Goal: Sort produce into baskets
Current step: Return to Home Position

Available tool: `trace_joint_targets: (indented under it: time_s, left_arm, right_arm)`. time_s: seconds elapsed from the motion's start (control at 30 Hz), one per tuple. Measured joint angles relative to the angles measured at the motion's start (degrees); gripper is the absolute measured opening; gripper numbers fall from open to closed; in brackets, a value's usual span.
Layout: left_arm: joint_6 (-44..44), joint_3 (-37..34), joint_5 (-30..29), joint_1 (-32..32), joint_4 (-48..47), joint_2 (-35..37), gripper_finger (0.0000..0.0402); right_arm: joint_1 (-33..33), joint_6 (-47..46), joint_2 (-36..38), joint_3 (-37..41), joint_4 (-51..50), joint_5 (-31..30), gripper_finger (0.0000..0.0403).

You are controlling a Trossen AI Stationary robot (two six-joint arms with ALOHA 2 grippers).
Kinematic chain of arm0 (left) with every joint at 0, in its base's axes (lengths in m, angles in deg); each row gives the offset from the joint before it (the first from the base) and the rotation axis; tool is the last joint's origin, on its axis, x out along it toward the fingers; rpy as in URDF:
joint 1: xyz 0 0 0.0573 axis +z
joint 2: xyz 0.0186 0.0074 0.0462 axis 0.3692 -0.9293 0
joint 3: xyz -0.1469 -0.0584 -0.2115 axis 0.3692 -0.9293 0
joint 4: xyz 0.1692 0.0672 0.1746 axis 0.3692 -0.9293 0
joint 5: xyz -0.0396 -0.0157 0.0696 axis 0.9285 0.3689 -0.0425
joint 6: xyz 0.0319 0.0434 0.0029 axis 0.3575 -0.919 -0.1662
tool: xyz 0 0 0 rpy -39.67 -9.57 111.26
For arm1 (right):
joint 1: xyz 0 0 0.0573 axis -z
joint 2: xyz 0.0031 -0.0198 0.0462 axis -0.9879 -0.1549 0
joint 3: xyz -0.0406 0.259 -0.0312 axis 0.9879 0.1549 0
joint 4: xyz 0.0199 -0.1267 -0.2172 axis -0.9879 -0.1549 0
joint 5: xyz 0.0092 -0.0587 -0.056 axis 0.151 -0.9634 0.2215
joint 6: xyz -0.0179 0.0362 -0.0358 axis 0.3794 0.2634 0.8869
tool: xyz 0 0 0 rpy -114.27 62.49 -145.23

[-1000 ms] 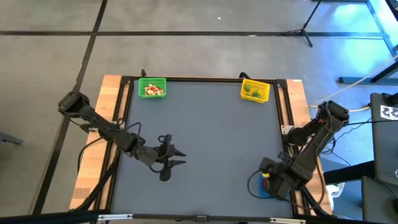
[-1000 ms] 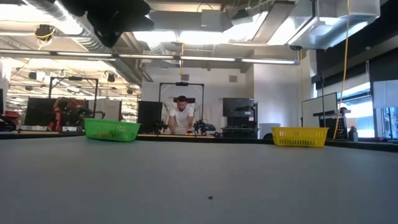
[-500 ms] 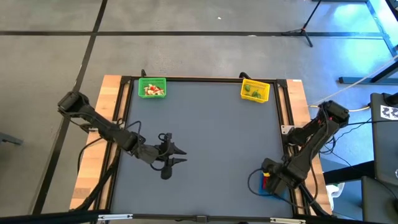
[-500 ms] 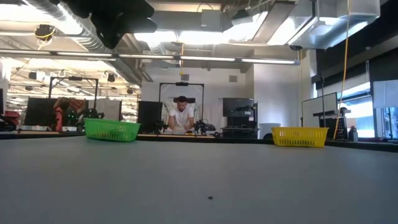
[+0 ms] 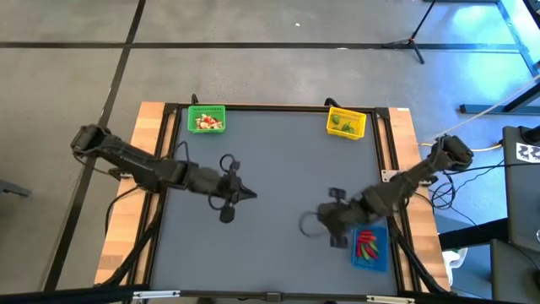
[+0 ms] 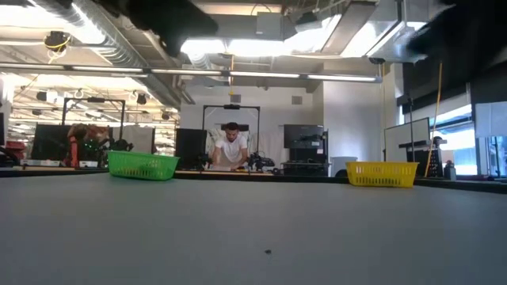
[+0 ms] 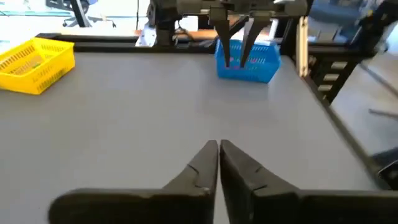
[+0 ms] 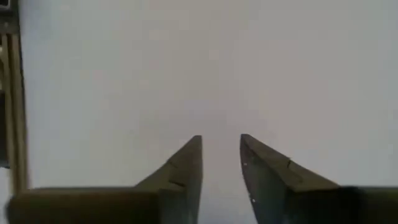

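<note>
Sorting looks finished; left end effector (image 7: 219,144) closed, right end effector (image 8: 221,140) slightly parted, both empty; next, reach out toward the green and yellow baskets.

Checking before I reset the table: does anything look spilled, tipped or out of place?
Nothing stands out. The green basket, yellow basket and blue basket stand upright. Produce shows only inside them, none loose on the table. The left gripper, shut, and the right gripper, open, hold nothing.
</note>
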Motion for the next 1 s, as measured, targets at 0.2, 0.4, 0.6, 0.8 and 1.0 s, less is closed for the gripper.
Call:
trace_joint_targets:
  time_s: [0.2,0.4,0.6,0.8,1.0]
  left_arm:
    - [-5.0,-3.2,8.7,9.4,1.5,0.3,0.0009]
    - [-6.3,-12.2,10.0,17.2,8.9,4.8,0.0004]
    - [-6.7,-20.0,10.0,22.2,12.3,12.5,0.0002]
    - [-8.5,-23.5,10.1,23.8,12.5,19.1,0.0006]
    - [-8.3,-26.1,10.1,25.1,12.7,23.7,0.0003]
  right_arm:
    - [14.7,17.5,0.0,7.3,13.7,7.3,0.0035]
    - [26.0,25.6,2.2,15.3,21.9,12.2,0.0014]
    - [35.1,27.8,9.2,22.3,29.1,15.8,0.0025]
    - [39.8,27.7,20.2,29.1,35.6,16.0,0.0025]
    - [40.8,27.6,33.6,37.6,44.6,14.8,0.0026]
